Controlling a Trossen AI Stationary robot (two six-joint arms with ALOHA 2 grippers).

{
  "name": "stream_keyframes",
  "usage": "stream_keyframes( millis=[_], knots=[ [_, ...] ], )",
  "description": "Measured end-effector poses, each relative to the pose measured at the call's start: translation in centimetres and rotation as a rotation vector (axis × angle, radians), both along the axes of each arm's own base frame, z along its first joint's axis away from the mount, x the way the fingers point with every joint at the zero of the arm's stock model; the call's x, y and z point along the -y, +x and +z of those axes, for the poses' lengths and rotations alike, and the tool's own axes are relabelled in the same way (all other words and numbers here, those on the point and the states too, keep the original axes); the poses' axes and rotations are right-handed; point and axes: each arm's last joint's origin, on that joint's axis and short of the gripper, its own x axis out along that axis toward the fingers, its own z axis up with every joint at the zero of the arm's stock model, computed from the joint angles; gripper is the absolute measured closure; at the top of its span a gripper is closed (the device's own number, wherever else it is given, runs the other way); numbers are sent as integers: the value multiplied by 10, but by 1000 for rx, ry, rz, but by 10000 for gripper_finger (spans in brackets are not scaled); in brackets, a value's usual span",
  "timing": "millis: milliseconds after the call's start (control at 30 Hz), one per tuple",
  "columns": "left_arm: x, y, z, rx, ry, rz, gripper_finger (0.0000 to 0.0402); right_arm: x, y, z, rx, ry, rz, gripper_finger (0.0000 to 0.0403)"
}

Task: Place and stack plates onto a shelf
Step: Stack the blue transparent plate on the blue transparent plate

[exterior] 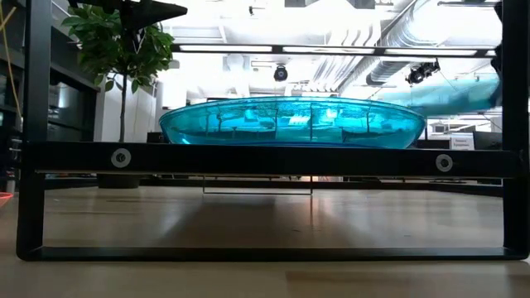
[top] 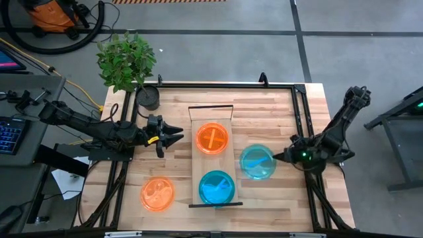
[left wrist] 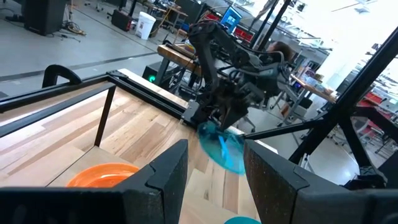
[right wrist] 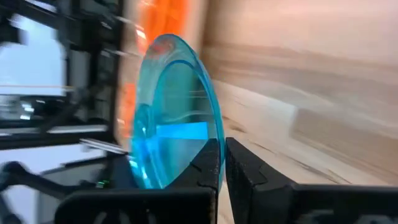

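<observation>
The shelf (top: 213, 116), a narrow light-wood plank, runs from far to near down the table's middle. An orange plate (top: 212, 139) lies on its far half and a teal plate (top: 217, 187) on its near end (exterior: 290, 122). Another orange plate (top: 158, 194) lies flat on the table, near left. My right gripper (top: 281, 157) is just right of the shelf, shut on a second teal plate (top: 257, 162). My left gripper (top: 173, 137) hovers open left of the shelf, pointing at the orange plate (left wrist: 102, 175). My right gripper pinches the teal plate's rim (right wrist: 214, 140) between its two fingers (right wrist: 208, 165), on the side toward the table's right. The fingers come roughly level from the right. The plate is lifted clear of the table and somewhat tilted (exterior: 451, 93), (left wrist: 224, 146).
A potted plant (top: 149, 98) stands at the far left corner. Black frame rails (top: 301, 119) run along the table's far, left and right sides. The shelf's dark end bar (exterior: 265, 159) stands across the near end. Bare wood shows between shelf and rails.
</observation>
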Motion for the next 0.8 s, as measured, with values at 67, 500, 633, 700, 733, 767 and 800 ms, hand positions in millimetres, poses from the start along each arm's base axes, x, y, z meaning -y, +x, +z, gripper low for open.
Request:
stream_keyframes(
  millis=[67,500,633,700,733,767,800],
  knots=[
    [0,0,0,0,0,0,254,-1,4,4,49,5,-14,403],
    [0,0,0,1,0,5,254,-29,89,-3,159,-51,85,403],
    [0,0,0,1,0,6,254,-39,123,-6,79,-81,163,403],
    [0,0,0,1,0,6,254,-44,140,-5,54,-103,202,403],
    [0,0,0,1,0,6,254,-46,147,-4,47,-115,214,403],
    [0,0,0,1,0,6,254,-49,155,-3,45,-127,232,403],
    [0,0,0,1,0,6,254,-50,161,-1,45,-140,246,403]
  ],
)
